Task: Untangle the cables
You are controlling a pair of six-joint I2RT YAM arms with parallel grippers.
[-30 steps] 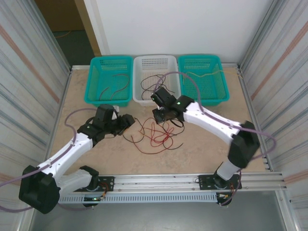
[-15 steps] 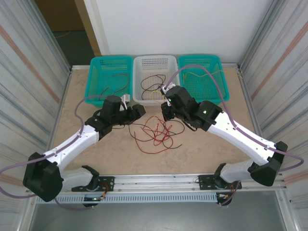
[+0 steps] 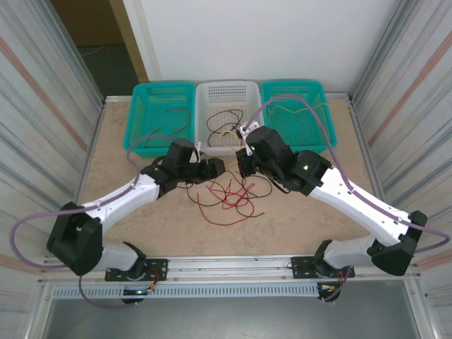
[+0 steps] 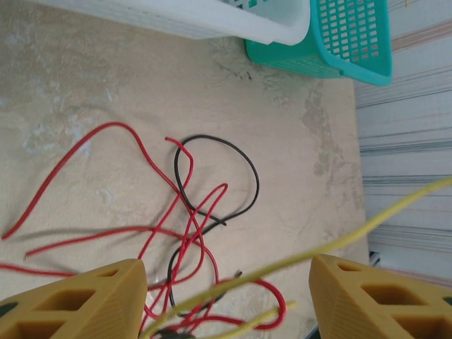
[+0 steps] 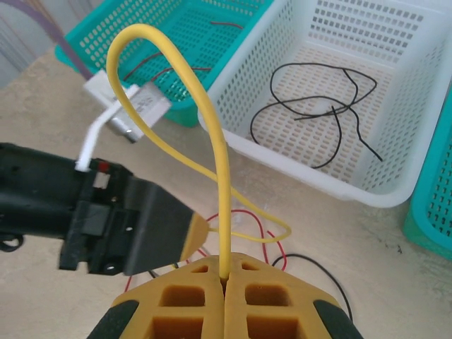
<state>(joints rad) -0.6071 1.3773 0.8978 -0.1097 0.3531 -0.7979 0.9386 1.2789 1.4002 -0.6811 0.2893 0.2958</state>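
Our left gripper [image 4: 226,274] has moved in from eight o'clock and spread its jaws, so the yellow cable [image 5: 223,212] runs free between them. Our right gripper [image 5: 224,277] pinches that cable, raised at twelve o'clock of the red and black cables [image 3: 229,194]; we judge it almost separated.

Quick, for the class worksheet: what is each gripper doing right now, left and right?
The left gripper: open, fingers apart, the yellow cable passing loosely between them.
The right gripper: closed on the yellow cable.
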